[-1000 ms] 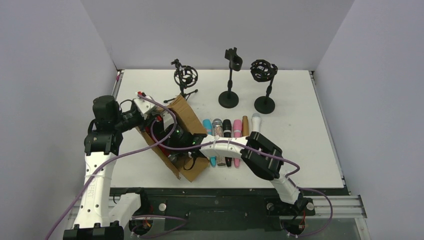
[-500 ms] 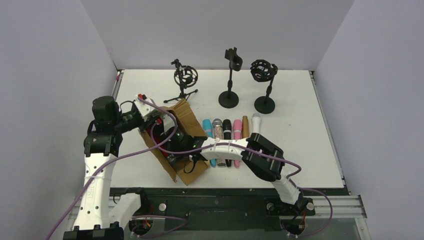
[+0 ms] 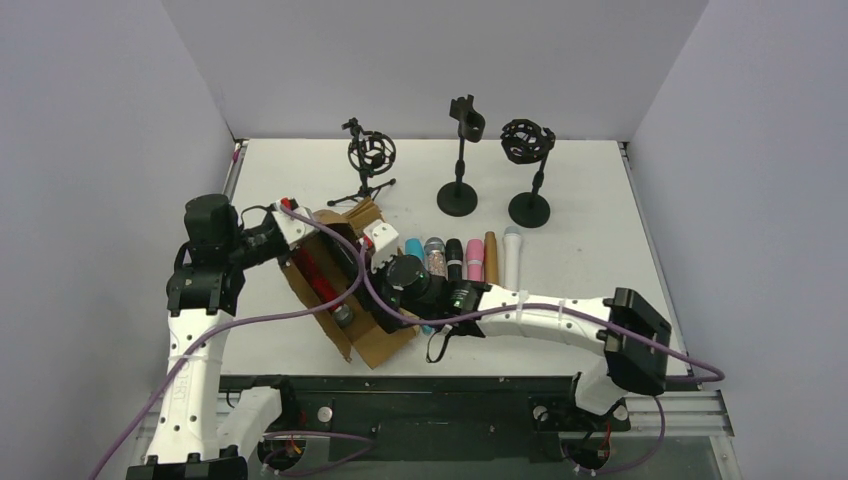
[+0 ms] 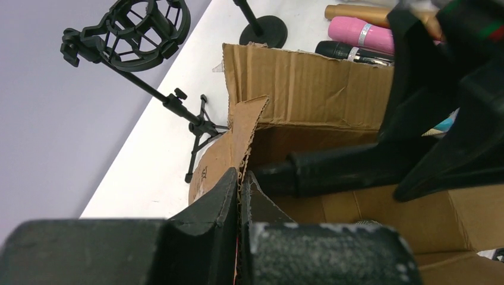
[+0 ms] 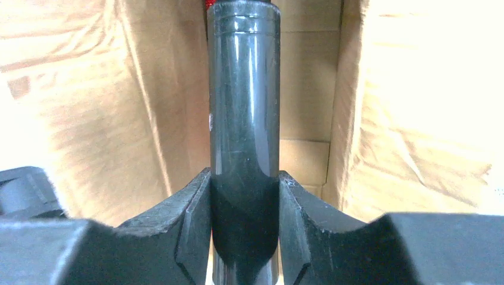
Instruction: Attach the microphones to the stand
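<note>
Cardboard flap (image 4: pixel 246 130) sits pinched between left fingers (image 4: pixel 205 205), while right fingers (image 5: pixel 187 228) clamp a black microphone (image 5: pixel 243 107).

The white table (image 3: pixel 600 200) carries three black stands along its far side: a tripod stand (image 3: pixel 366 190) on the left, a round-based middle stand (image 3: pixel 457 198) and a round-based right stand (image 3: pixel 529 209). Nearer, an open cardboard box (image 3: pixel 385 340) sits just beside a row of microphones (image 3: pixel 474 260) lying side by side

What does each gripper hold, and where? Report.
Left gripper: brown cardboard box, by its flap edge. Right gripper: glossy black stick-shaped microphone, by its shaft.
</note>
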Tool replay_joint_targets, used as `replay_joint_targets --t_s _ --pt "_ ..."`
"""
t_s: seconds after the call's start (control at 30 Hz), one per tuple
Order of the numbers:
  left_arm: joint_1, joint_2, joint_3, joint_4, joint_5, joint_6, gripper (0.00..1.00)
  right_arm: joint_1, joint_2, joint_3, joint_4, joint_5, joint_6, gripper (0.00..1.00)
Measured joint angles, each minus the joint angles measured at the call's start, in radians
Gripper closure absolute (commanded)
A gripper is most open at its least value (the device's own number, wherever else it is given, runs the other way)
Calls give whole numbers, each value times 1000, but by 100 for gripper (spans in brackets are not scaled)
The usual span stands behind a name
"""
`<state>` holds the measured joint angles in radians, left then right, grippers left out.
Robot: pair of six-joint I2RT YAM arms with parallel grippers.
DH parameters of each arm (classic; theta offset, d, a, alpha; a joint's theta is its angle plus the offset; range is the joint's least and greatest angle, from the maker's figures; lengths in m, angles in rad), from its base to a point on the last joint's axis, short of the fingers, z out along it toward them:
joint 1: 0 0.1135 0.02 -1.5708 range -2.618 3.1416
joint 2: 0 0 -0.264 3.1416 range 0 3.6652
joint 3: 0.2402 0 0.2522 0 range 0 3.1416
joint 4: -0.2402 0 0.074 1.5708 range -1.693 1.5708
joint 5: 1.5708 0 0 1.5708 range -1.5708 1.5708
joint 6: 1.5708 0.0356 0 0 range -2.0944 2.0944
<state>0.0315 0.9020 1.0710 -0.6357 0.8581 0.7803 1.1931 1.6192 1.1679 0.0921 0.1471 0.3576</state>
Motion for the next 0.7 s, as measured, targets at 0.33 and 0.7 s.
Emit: replay_joint_targets --t_s 0.33,0.7 --pt "0 -1 0 2 -13 29 100 -101 -352 -257 -72 -11 38 100" --pt "3 -1 -1 5 -8 17 100 -586 -581 -364 -388 169 130 100"
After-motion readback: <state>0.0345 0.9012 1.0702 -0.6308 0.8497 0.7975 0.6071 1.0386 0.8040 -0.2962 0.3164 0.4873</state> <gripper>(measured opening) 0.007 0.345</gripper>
